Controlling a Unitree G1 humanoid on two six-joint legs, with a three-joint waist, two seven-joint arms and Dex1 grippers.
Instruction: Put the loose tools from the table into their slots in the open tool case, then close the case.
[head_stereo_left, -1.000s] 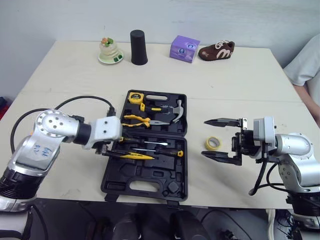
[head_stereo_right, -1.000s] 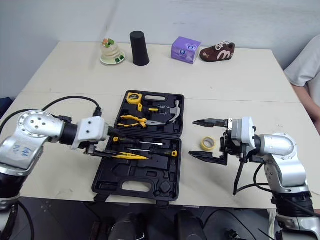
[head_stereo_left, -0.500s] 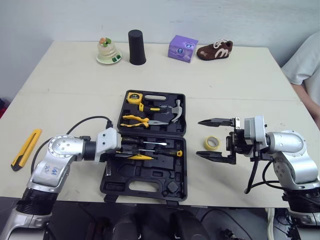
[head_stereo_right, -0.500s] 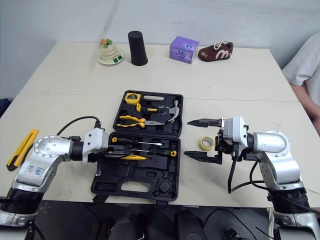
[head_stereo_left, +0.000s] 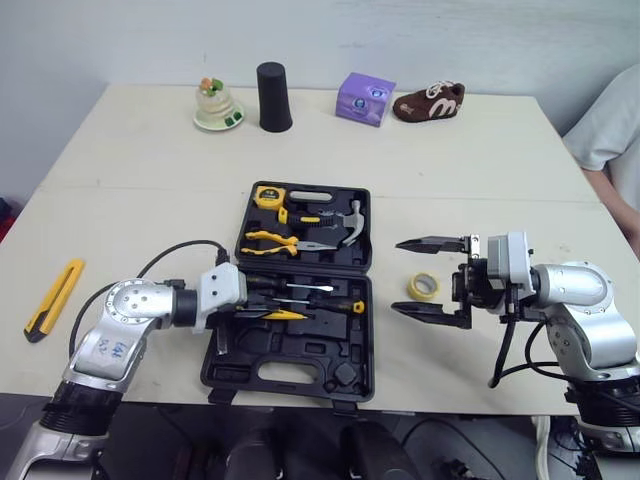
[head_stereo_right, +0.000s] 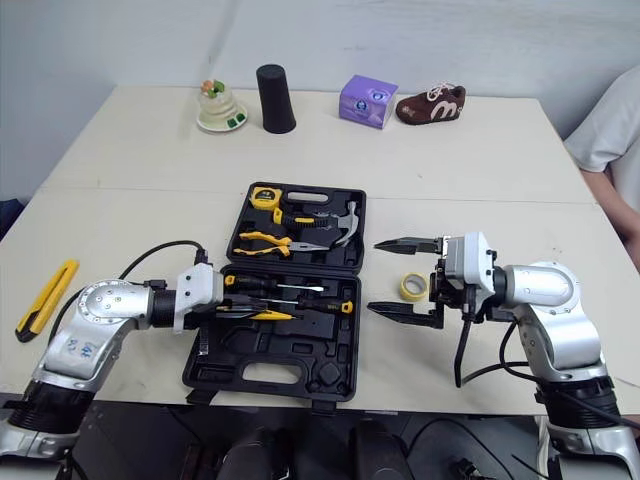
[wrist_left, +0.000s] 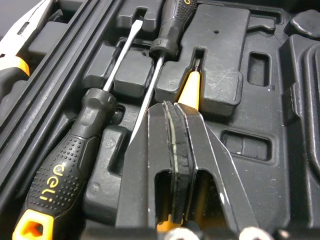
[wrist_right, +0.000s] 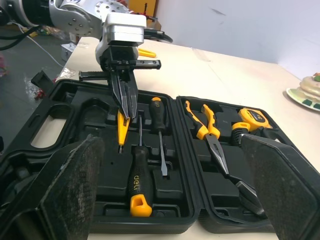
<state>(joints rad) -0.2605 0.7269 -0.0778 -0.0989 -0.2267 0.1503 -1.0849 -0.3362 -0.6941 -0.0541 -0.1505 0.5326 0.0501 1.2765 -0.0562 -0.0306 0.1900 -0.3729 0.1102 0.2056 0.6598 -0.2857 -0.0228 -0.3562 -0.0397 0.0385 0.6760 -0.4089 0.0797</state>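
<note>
Left wrist view: my left gripper (wrist_left: 172, 107), closed tight, apparently presses the yellow tool (wrist_left: 190, 90) into the tool case (wrist_left: 280, 100); my right gripper (head_stereo_left: 397, 276) hangs wide open, empty, near the tape roll (head_stereo_left: 424, 287).

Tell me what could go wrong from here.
The shut left gripper sits over the yellow tool; if that tool is not seated, the tool case may not close. The tape roll beside the open right gripper and the utility knife lie on the table; closing now would leave them out.
</note>
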